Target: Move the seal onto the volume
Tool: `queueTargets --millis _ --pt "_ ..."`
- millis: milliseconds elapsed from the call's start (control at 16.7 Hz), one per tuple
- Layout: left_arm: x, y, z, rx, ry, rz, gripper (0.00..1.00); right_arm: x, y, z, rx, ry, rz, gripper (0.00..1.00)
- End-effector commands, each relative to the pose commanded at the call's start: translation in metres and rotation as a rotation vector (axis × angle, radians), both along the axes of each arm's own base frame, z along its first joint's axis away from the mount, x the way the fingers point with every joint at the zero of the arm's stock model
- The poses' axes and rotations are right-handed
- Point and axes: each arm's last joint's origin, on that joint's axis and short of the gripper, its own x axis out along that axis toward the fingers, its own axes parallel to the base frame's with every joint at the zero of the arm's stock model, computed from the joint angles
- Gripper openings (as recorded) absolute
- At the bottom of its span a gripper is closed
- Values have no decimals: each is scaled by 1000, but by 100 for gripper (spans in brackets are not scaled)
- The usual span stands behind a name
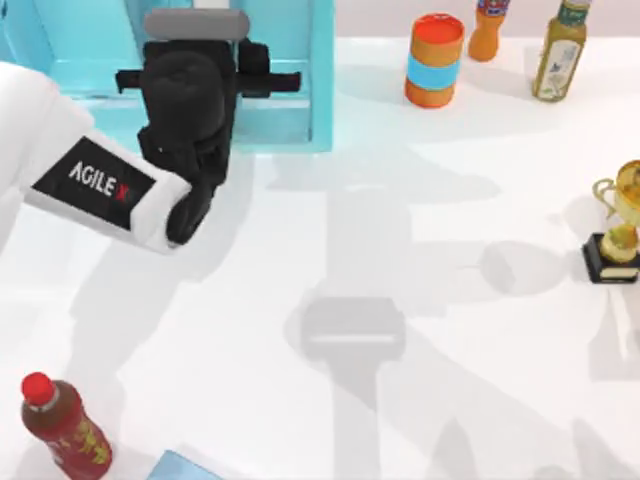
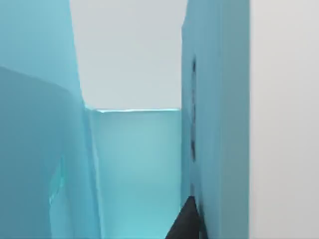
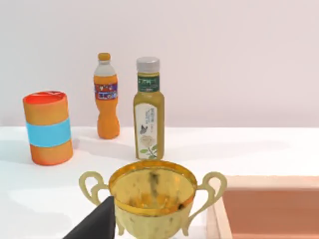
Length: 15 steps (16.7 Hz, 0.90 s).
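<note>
Left gripper point(image 1: 200, 60), finger state can't tell, sits at table's 11 o'clock inside light-blue open shelf unit point(image 1: 320, 90), prob. reaching for the seal.

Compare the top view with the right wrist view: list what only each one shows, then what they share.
Top view alone: the left arm reaching into the light-blue shelf unit at the far left, a red-capped dark bottle at the near left, and a blue corner at the near edge.

Right wrist view alone: a tan tray beside the trophy.

Shared: the gold trophy, the orange can with a blue band, the orange bottle, the green-labelled bottle and the white table.
</note>
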Motion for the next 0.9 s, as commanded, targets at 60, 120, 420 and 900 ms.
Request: queueTargets --millis 60,120,420,900 --pt "-10 -2 17 0 -1 1 0 0 0 0 0 0 0 100" --pt "-22 -4 35 -2 -4 2 0 0 0 0 0 0 0 100" --pt "-100 0 116 -19 -29 -3 0 0 0 0 0 0 0 100" --pt "-173 15 143 -3 -6 -11 0 0 0 0 0 0 0 100"
